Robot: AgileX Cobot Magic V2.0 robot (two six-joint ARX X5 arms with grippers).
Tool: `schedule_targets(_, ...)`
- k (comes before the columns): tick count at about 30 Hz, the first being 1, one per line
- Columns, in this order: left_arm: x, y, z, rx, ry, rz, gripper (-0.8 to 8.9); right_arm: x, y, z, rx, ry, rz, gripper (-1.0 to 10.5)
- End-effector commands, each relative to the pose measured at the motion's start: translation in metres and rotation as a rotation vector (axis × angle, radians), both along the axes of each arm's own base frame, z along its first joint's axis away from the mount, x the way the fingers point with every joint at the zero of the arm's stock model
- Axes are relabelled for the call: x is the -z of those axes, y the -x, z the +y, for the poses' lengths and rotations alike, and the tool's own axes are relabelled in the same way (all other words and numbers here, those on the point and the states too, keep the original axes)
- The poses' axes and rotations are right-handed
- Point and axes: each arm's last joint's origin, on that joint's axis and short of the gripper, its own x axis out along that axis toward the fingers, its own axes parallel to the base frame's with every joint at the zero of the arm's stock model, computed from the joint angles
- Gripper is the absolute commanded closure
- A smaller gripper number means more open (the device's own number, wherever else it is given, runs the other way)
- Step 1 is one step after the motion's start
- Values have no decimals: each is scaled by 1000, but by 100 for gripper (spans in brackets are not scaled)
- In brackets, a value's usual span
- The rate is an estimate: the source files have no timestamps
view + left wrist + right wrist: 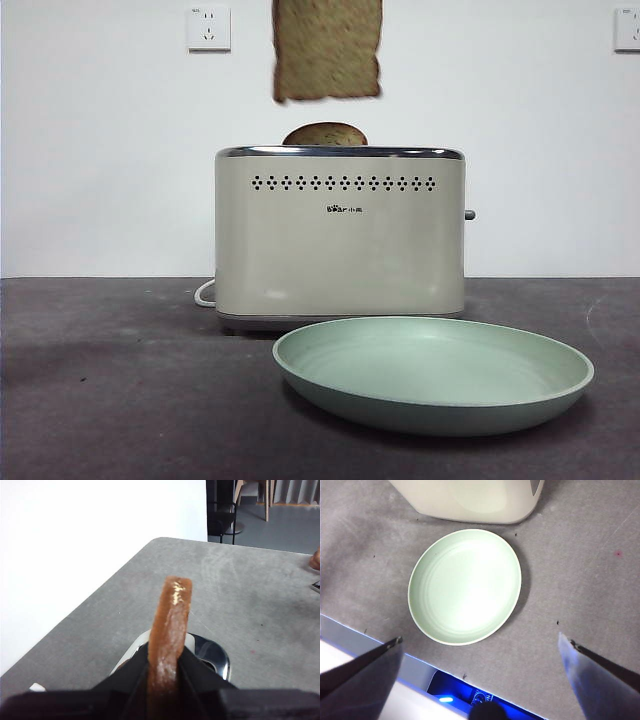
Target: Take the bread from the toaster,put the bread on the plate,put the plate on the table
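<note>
Nearest the front camera, the pale-green plate (433,375) is lying empty on the dark grey worktop (110,390), at about five o'clock from the toaster and just in front of it. The right claw (480,652) is hanging high over this plate with its jaws spread wide and holding nothing; in its wrist view the plate (465,586) is sitting between the two black jaws, near the toaster's base.

Behind the plate, the cream toaster (340,235) is standing upright, its lever sticking out at three o'clock and its white cord (205,293) trailing at nine o'clock. A second slice (325,134) is showing only its domed brown crust above the chrome rim.

Farther up, at twelve o'clock from the toaster, the bread (327,50) is hanging clear of the slot, face-on to the front camera and upright. The left claw (164,667) is pinching it narrowly across its thin edge; from that wrist the bread (169,630) is running straight out between the jaws, with the toaster's chrome top (212,655) directly beneath.

The coming move seems to turn on one relation: the plate is lying toward the camera and at about five o'clock from the held bread, so the left arm would probably need to carry the slice forward and down, then tip it flat.
</note>
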Motion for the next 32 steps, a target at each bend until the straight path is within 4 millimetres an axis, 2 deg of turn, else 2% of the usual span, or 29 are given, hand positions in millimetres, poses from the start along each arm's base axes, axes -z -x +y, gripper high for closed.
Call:
schedule_targets(1, -25, 18, 8, 5, 24, -30, 821, 0, -1, 0, 0, 0, 1, 321)
schedule_targets(8, -68, 79, 40, -55, 133, -15, 819, 4, -13, 1, 0, 4, 40, 321)
schedule_targets(13, -76, 122, 62, -48, 97, 41, 819, 9, -29, 3, 2, 4, 61, 321)
schedule_targets(17, -72, 148, 74, -49, 91, 68, 818, 14, -45, 4, 14, -3, 77, 321)
schedule_targets(19, -65, 159, 80, -53, 95, 76, 818, 17, -52, 5, 14, -2, 91, 321)
schedule_targets(22, -43, 174, 88, -65, 103, 115, 818, 24, -64, 6, 14, 1, 118, 321)
schedule_targets(29, 38, 193, 97, -95, 151, 255, 819, 44, -92, 9, 14, 10, 211, 325)
schedule_targets(32, 68, 198, 98, -83, 199, 317, 819, 55, -104, 10, 14, 14, 253, 386)
